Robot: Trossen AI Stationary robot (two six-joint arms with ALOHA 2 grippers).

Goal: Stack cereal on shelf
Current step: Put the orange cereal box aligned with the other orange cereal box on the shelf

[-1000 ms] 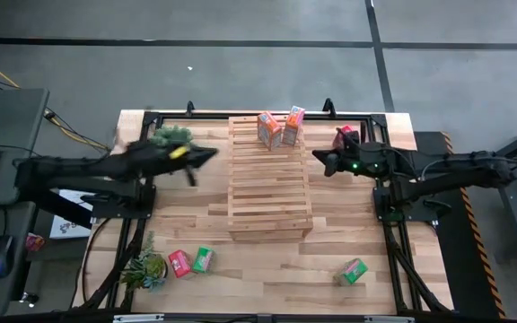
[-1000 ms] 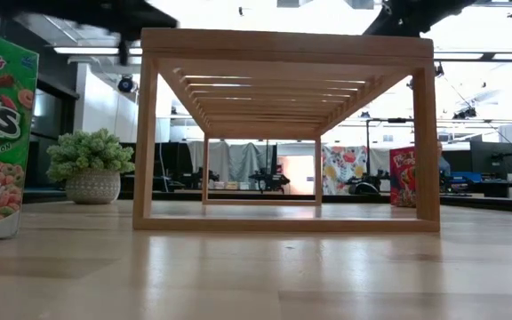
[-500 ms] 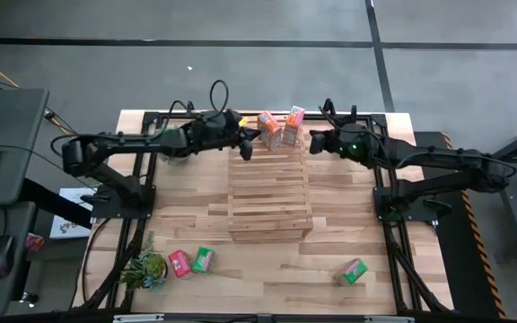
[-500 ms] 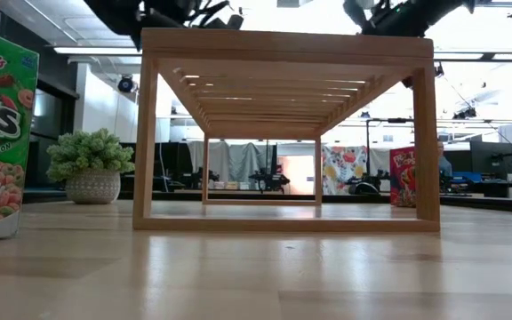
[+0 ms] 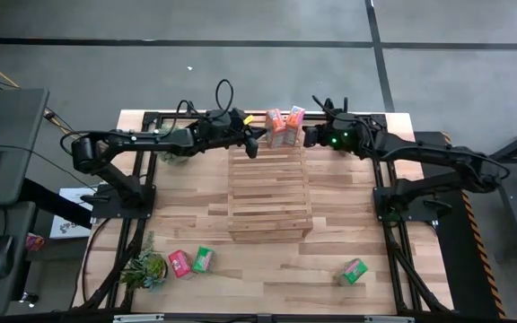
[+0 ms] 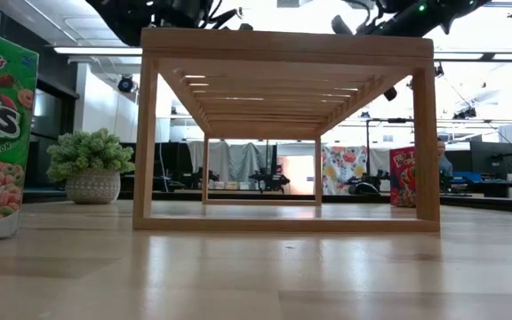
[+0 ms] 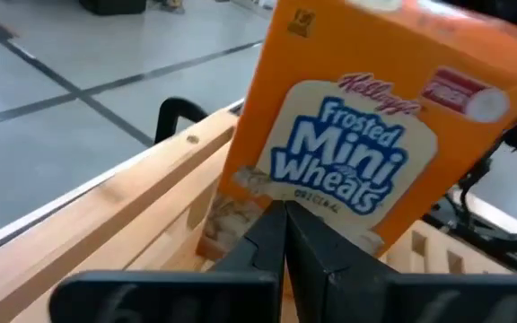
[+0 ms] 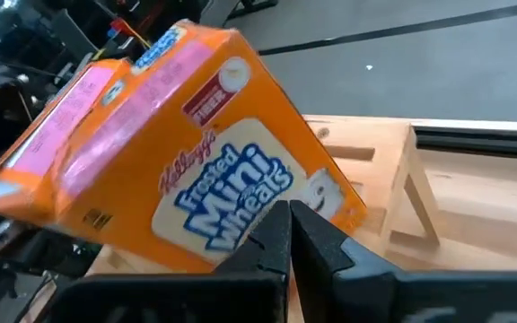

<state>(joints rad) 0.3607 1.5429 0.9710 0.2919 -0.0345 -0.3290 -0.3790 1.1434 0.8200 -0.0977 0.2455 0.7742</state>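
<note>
Two orange cereal boxes stand side by side on the far end of the light-wood slatted shelf [image 5: 270, 184]: the left box [image 5: 276, 127] and the right box [image 5: 295, 120]. My left gripper [image 5: 254, 142] is shut, just left of the left box [image 7: 348, 135]. My right gripper [image 5: 309, 136] is shut, just right of the right box [image 8: 178, 152]. Both boxes look tilted in the wrist views. A red box [image 5: 179, 263] and a green box [image 5: 203, 259] lie on the table near the front left, and another green box [image 5: 354, 271] lies near the front right. My left gripper's shut fingertips [image 7: 281, 215] meet the left orange box's printed face near its lower edge [image 7: 303, 208], coming level from the table's left. The box leans, its bottom on the shelf slats. My right gripper's shut fingertips [image 8: 287, 215] meet the right orange box's printed face near its lower edge [image 8: 258, 211], coming level from the table's right. The box leans away, its bottom edge on the shelf.
A potted plant [image 5: 170, 148] stands under my left arm at the far left, and another [image 5: 146, 267] stands at the front left. In the low view a red box [image 6: 403, 176] stands behind the shelf's right leg. The shelf's near slats [image 5: 270, 211] are bare.
My left gripper has swung from the table's left toward the far right, up to the left orange box. My right gripper has gone toward the table's left and far edge, up to the right orange box. The left box has slid right, close against the other.
</note>
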